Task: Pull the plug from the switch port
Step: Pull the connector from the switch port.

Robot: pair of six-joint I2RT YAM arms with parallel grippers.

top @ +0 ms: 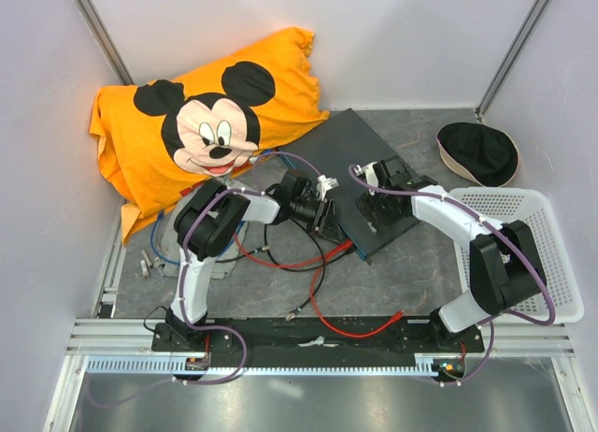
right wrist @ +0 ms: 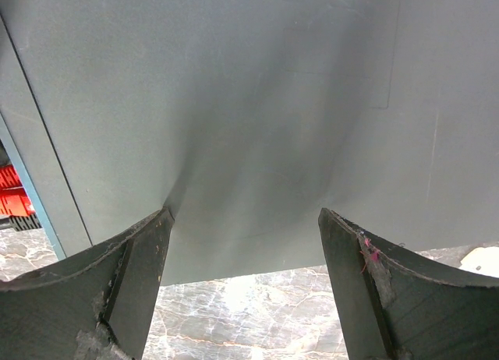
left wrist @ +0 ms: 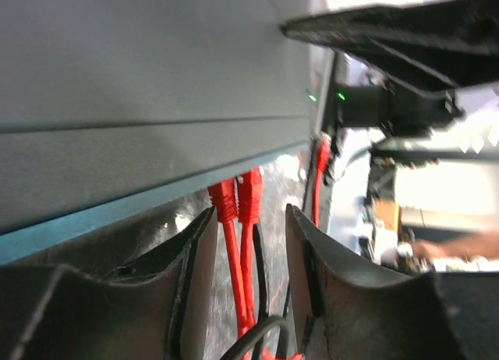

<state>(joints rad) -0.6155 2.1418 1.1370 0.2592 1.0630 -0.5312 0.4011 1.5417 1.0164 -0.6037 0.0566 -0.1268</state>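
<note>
- Grasp step: left gripper (left wrist: 249, 213), half open, straddles two red plugs (left wrist: 238, 198) in the switch (left wrist: 140, 79), gripping neither.
- The right gripper (right wrist: 245, 216) is spread wide and empty above the switch.
- Next: pinch one plug and pull it straight out.

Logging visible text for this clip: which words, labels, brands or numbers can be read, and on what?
None can be read.
The orange pillow bears only a cartoon mouse face, no words.
The switch shows no legible marking in any view.
</note>
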